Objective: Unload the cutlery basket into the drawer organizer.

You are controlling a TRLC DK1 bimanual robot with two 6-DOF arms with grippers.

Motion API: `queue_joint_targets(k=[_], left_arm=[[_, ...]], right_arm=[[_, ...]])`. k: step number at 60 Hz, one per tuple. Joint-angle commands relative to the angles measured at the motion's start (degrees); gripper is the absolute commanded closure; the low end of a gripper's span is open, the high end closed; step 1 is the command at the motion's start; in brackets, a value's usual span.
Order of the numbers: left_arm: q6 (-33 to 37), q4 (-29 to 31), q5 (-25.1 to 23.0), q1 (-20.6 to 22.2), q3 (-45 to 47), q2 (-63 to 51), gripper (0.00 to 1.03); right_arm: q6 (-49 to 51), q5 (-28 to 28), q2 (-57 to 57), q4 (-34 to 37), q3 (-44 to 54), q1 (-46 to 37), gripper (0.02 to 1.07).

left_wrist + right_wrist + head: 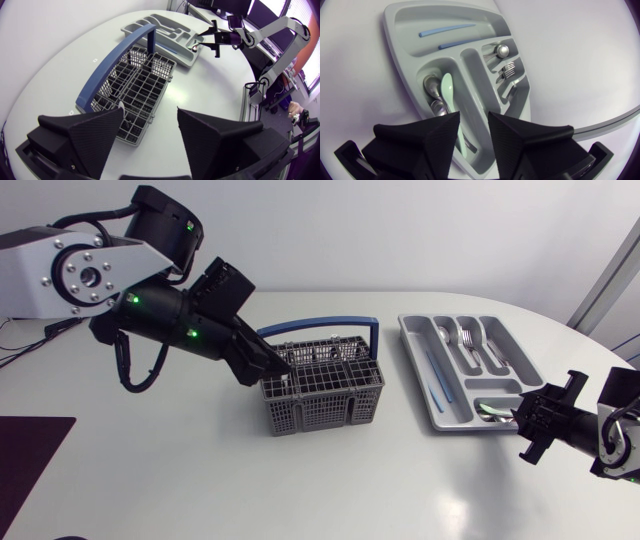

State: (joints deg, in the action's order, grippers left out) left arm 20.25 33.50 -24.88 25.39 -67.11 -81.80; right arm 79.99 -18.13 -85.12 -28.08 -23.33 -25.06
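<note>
The left arm is seen closest, raised above the white table and angled down to the 1 grey mesh cutlery basket. The left gripper is held over the basket's left end. Its 2 fingers are spread wide and nothing is held between them. Just ahead of 1 finger, a small pale tip is seen in a corner cell of the basket; what it is cannot be told. The basket is spanned by 1 blue handle and is set upright near the table's middle.

To the right, apart from the basket, 1 grey drawer organizer is laid flat. 2 blue sticks are lodged in its long outer compartment. Metal cutlery is held in 3 short compartments side by side; the pieces cannot be counted. In another compartment, 1 pale green spoon is laid beside at least 2 metal spoons.

The right gripper is held at the organizer's near right corner, above the green spoon's handle. Its 2 fingers are parted by a narrow gap, with nothing gripped.
</note>
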Motion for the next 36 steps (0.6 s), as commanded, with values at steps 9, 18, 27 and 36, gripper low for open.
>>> queue_joint_targets(k=[9, 18, 27, 36], left_arm=[[-2.76, -0.45, 2.03, -0.43, 1.81, -0.47, 0.14], [-4.52, -1.77, 5.46, 0.54, 1.90, -0.47, 0.14], [-4.96, -2.73, 8.89, 2.65, 2.42, -0.47, 0.14], [-5.13, -3.44, 16.18, 5.81, 2.95, -0.38, 0.14]], right_arm=[[-4.84, -0.24, 9.89, 7.86, -0.13, 2.65, 0.31], [-10.46, 0.02, 15.86, 14.72, -1.10, 6.69, 0.31], [-15.83, 0.29, 18.94, 20.43, -2.24, 10.91, 0.29], [-19.87, 1.43, 21.84, 24.56, -2.51, 16.01, 0.29]])
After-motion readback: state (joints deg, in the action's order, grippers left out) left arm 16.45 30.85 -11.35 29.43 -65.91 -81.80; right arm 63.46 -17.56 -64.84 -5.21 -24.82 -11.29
